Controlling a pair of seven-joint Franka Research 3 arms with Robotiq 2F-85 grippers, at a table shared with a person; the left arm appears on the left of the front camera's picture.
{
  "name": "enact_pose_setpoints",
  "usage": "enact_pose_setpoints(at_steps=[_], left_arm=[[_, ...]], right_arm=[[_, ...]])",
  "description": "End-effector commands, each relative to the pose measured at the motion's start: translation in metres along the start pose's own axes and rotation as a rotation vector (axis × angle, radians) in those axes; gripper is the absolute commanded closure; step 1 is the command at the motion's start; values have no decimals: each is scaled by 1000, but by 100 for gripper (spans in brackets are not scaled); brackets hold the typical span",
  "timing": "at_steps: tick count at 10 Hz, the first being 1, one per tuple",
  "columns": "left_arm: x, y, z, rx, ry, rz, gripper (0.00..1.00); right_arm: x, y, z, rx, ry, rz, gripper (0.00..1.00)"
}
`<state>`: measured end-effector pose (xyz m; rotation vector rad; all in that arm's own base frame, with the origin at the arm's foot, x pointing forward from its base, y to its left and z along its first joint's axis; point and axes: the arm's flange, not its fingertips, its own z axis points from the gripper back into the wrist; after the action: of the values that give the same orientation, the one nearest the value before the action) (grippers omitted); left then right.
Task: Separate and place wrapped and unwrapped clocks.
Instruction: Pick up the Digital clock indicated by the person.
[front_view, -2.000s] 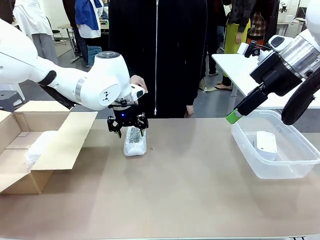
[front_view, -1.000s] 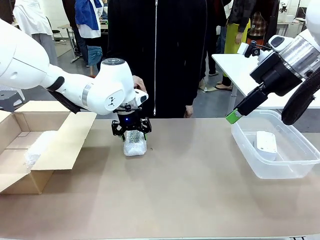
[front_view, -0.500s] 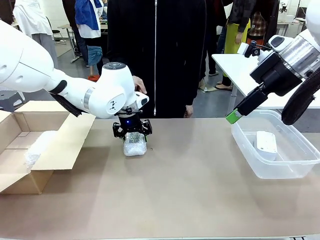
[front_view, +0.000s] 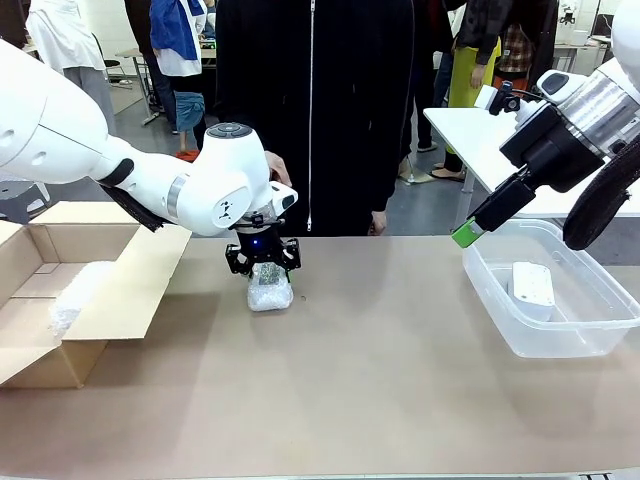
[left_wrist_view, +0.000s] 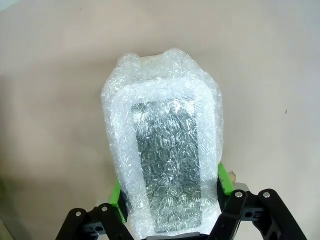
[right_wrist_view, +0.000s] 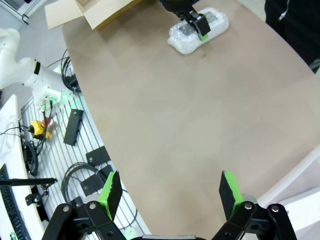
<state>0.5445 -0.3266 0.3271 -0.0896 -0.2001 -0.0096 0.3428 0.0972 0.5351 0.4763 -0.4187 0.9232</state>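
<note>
A wrapped clock (front_view: 268, 289) in bubble wrap lies on the table, far side, left of centre. My left gripper (front_view: 263, 266) comes down on it from above and is shut on it. In the left wrist view its green pads (left_wrist_view: 118, 200) press both long sides of the wrapped clock (left_wrist_view: 165, 140), whose dark speckled face shows through the wrap. A second wrapped bundle (front_view: 75, 297) lies in the cardboard box (front_view: 130, 280). The unwrapped clock (front_view: 531, 287), a bare white block, sits in the clear tub (front_view: 500, 320). My right gripper (front_view: 465, 235) hangs open above the tub's left end, holding nothing (right_wrist_view: 170, 187).
The cardboard box stands at the table's left edge with its flap folded out toward the middle. The clear tub stands at the right edge. A person in a dark zipped coat (front_view: 315, 110) stands at the far side, one hand (front_view: 278, 168) just behind my left arm.
My left gripper came down over the wrapped clock and closed its fingers on the long sides. The right arm has not moved.
</note>
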Motion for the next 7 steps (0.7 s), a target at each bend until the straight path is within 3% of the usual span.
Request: enact_pose_setpoints(at_steps=[1,2,4,6,7], left_arm=[[5,-6,-3,24,-41,27,58],[4,-5,0,27,-52,25,68],[-3,-3,35,30,-109,18,68],[-21,-2,96,15,-173,-25,68],[-34,1,131,2,-123,-39,68]], right_arm=[[2,-1,0,5,6,0,0],[2,-1,0,5,6,0,0],[2,-1,0,5,6,0,0],[2,-1,0,5,6,0,0],[2,-1,0,5,6,0,0]])
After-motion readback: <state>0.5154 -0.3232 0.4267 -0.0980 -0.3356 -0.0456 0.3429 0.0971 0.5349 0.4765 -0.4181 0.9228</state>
